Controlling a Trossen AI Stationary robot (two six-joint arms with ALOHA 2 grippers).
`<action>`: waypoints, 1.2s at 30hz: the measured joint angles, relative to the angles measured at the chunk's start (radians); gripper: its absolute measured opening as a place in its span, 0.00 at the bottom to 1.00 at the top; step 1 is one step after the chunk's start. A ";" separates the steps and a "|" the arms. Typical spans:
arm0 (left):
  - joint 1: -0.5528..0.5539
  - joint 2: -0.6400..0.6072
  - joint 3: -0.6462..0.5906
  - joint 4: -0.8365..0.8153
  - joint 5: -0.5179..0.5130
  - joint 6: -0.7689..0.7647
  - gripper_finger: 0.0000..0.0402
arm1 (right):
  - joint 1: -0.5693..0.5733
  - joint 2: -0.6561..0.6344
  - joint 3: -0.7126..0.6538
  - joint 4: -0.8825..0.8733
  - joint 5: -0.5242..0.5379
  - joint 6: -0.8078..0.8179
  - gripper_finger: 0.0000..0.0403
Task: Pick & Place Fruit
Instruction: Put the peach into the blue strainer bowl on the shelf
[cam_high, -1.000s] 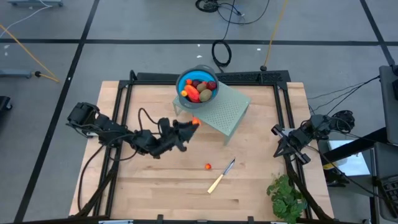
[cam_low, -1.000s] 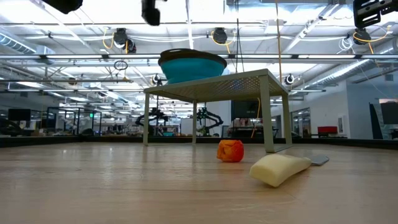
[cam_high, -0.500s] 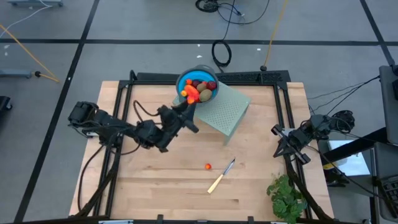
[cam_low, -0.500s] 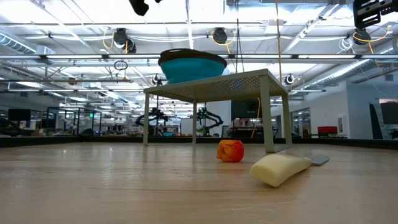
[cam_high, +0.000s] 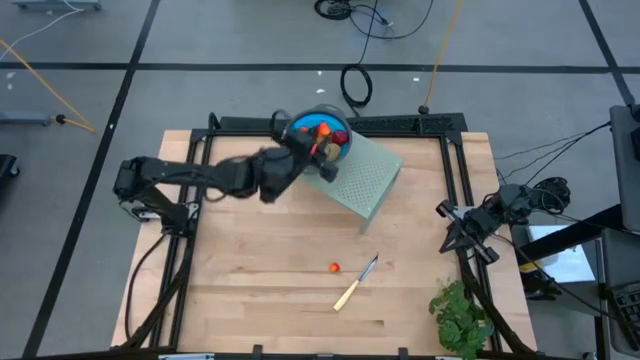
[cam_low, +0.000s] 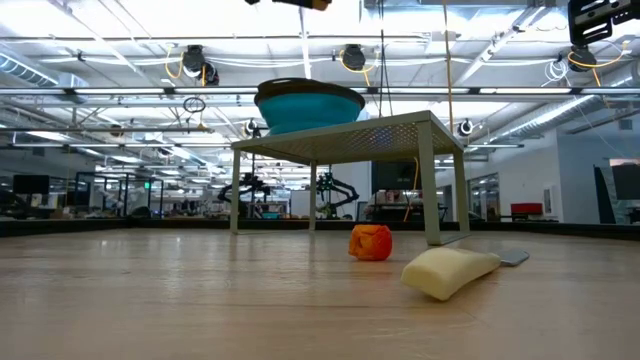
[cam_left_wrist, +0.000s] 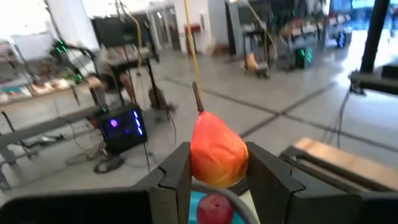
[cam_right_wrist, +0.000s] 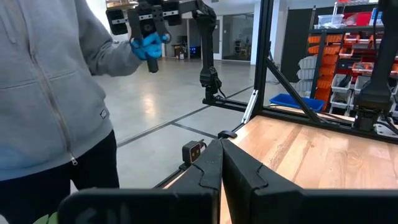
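My left gripper (cam_high: 318, 150) hangs over the blue bowl (cam_high: 298, 128) on the pale green stand and is shut on a small orange-red fruit (cam_left_wrist: 217, 149) with a thin dark stem. The bowl holds other fruit pieces (cam_high: 330, 133); in the left wrist view a dark red ball (cam_left_wrist: 214, 208) lies right under the held piece. One tiny orange-red piece (cam_high: 334, 267) rests on the wood near the knife and shows in the low view (cam_low: 370, 242). My right gripper (cam_high: 468, 236) waits shut at the table's right edge. My left gripper pinches the orange-red fruit by its two opposite sides (cam_left_wrist: 194, 163) between both fingers (cam_left_wrist: 177, 180). The fruit is lifted clear above the bowl, its stem end (cam_left_wrist: 198, 98) pointing away from the gripper beyond the fingertips.
The perforated green stand (cam_high: 365, 180) sits at the table's far middle, with the bowl (cam_low: 310, 105) on it. A pale-handled knife (cam_high: 355, 283) lies near the centre, and a leafy green bunch (cam_high: 460, 315) at the near right corner. A person in a grey hoodie (cam_right_wrist: 56, 106) stands beyond the near edge.
My left gripper has risen from the middle of the table and moved toward the far edge, carrying the orange-red fruit from beside the stand to above the blue bowl. It has stayed shut on the fruit throughout.
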 joint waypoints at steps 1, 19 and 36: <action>0.019 0.000 0.023 -0.059 0.031 -0.025 0.30 | 0.000 0.000 0.000 0.000 0.000 0.000 0.00; 0.317 -0.001 0.116 -0.510 0.525 -0.446 0.30 | 0.000 0.000 0.000 0.000 0.000 0.001 0.00; 0.427 0.013 0.116 -0.552 0.712 -0.580 0.30 | 0.000 0.000 0.000 0.000 0.000 0.001 0.00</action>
